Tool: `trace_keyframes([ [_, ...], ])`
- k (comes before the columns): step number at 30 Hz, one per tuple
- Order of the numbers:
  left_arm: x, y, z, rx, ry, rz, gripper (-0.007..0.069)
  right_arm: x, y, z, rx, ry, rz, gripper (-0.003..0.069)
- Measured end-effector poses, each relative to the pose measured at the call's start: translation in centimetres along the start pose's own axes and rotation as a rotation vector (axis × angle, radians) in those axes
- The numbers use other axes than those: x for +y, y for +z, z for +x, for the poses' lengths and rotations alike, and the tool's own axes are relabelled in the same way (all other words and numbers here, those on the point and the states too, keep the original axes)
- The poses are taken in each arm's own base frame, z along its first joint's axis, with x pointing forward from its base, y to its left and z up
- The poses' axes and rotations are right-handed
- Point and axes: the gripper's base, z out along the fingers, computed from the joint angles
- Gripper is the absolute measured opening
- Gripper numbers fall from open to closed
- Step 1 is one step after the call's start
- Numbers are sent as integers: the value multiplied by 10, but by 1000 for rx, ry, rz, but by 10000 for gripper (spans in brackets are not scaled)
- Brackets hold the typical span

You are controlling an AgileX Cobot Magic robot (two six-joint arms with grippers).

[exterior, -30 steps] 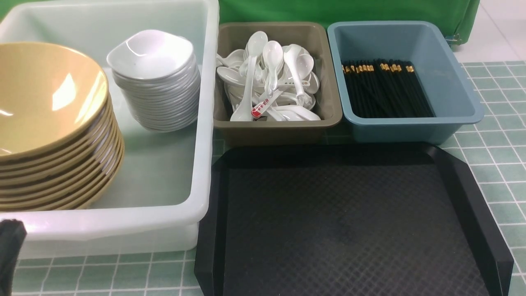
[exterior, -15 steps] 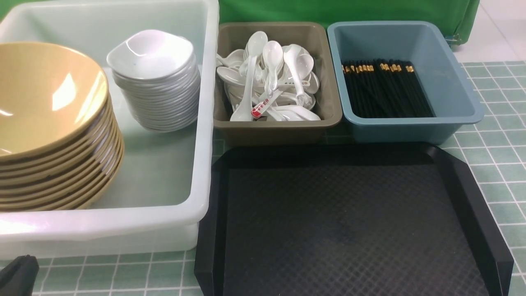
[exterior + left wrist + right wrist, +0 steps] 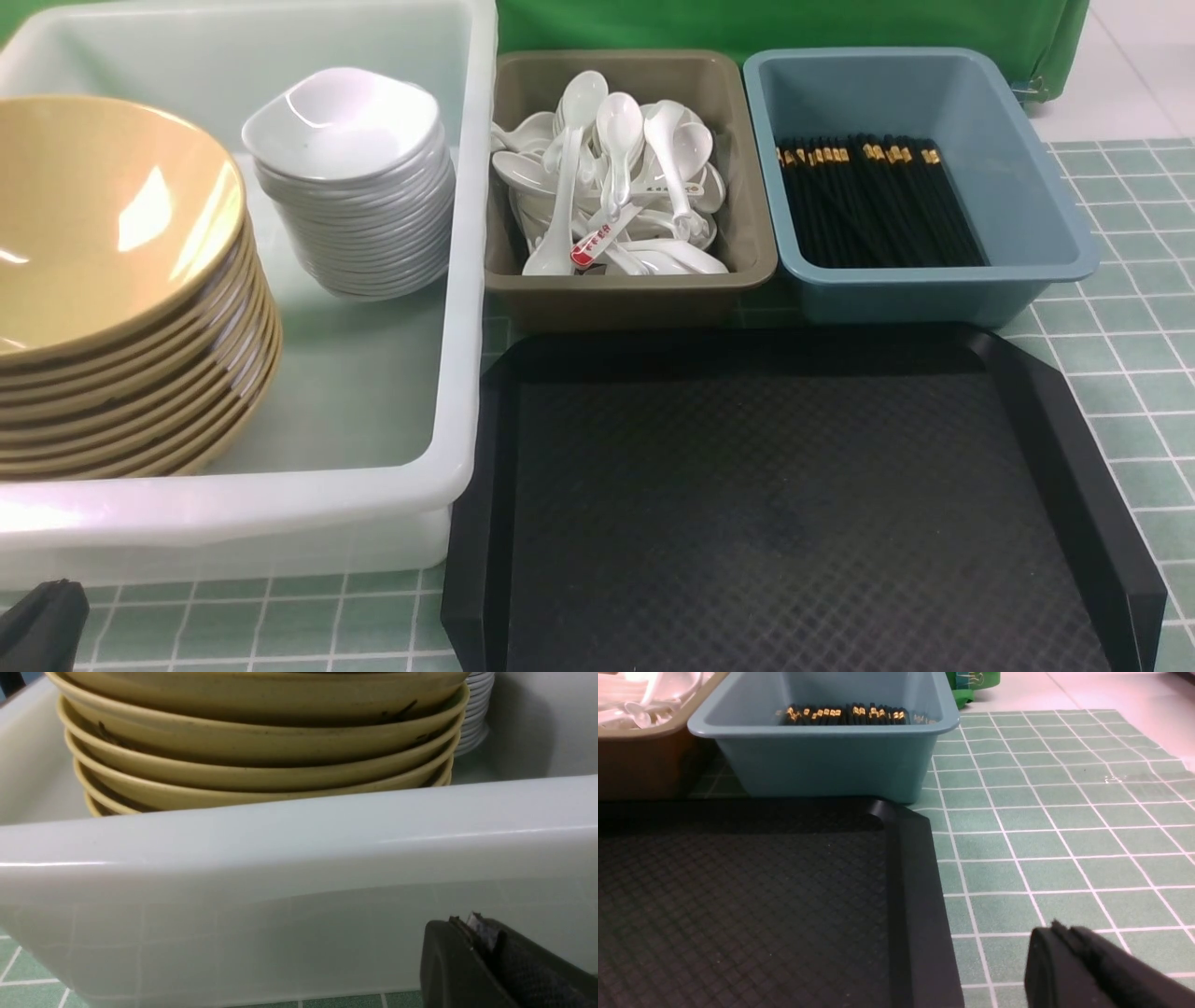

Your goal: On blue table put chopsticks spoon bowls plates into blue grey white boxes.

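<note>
A stack of tan bowls and a stack of small white plates stand inside the white box at the left. White spoons fill the grey box. Black chopsticks lie in the blue box. My left gripper is low at the near left corner, in front of the white box wall. It is shut and holds nothing. My right gripper hovers shut and empty over the green table, beside the tray's right edge.
A black textured tray lies in front of the grey and blue boxes. Tiled table shows to the right of it. A green cloth hangs behind the boxes.
The left gripper dropped lower toward the near left corner a second ago and has since held still. Nothing else moved.
</note>
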Motion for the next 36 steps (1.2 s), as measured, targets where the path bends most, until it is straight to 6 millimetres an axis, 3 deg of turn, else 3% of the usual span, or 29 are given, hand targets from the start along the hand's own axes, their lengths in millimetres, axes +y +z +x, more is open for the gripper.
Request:
trace_keyframes([
  [36, 0, 0, 0, 1, -1, 0, -12, 0, 0, 0, 0, 0, 0, 100],
])
